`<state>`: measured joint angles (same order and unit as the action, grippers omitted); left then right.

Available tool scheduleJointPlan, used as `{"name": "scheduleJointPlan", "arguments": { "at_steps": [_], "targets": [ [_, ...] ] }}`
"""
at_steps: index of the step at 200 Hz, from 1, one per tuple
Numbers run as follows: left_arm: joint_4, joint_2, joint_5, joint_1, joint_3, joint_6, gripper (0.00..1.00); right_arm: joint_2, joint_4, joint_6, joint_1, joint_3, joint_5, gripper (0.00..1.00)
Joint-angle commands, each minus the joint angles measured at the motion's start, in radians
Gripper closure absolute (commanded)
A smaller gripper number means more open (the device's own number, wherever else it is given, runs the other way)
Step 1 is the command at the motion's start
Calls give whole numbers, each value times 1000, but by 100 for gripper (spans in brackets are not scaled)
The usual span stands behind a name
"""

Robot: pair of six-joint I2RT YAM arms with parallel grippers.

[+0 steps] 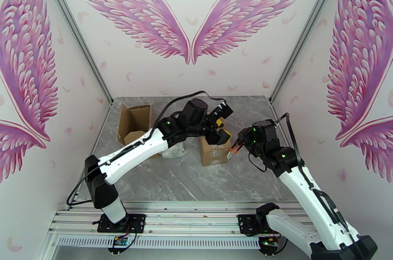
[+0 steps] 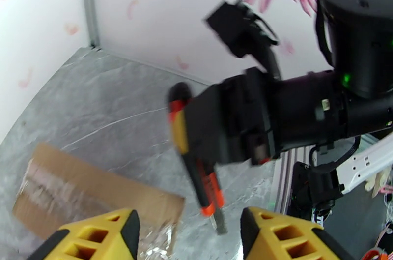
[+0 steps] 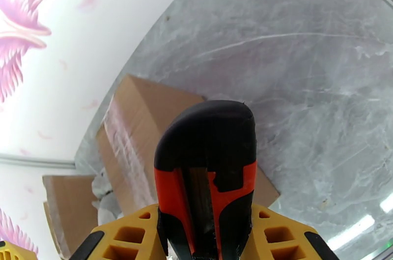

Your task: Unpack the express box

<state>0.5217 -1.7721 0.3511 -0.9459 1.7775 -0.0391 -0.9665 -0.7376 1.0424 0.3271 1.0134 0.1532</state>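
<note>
- Top external: taped brown express box (image 1: 214, 153) standing mid-table (image 1: 196, 182), slightly toward the right edge; left gripper (image 1: 222, 131) just above it; right gripper (image 1: 238, 144) beside it.
- Left wrist: left gripper released, fingers (image 2: 105, 236) spread, nothing between; clear tape across the box top.
- Right wrist: right gripper clenched on red-black utility knife (image 3: 209, 158); opened carton (image 3: 61, 204) beyond the box.

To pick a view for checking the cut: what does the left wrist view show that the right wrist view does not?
Left wrist view: the right gripper from outside, clamping the orange-and-black utility knife, with blade tip visible. Right wrist view: the opened brown cardboard box and crumpled white filling. Both: the tape-sealed brown cardboard box, the knife, the grey marble table.
</note>
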Motion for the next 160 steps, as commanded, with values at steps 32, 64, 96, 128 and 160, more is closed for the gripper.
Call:
{"name": "scheduleJointPlan", "arguments": {
  "at_steps": [32,64,96,128,160],
  "targets": [
    [29,-109,89,9,34,50,42,38,72,-36,22,36,-1,75],
    [8,-149,112,19,46,120,42,52,149,-47,27,29,-25,75],
    [4,-186,183,21,76,135,55,52,197,-86,30,33,-35,75],
    [-5,-202,211,29,96,138,79,69,259,-105,30,6,-66,75],
    [-11,-210,274,52,129,143,97,100,317,-162,29,-26,-93,61]
  ]
}}
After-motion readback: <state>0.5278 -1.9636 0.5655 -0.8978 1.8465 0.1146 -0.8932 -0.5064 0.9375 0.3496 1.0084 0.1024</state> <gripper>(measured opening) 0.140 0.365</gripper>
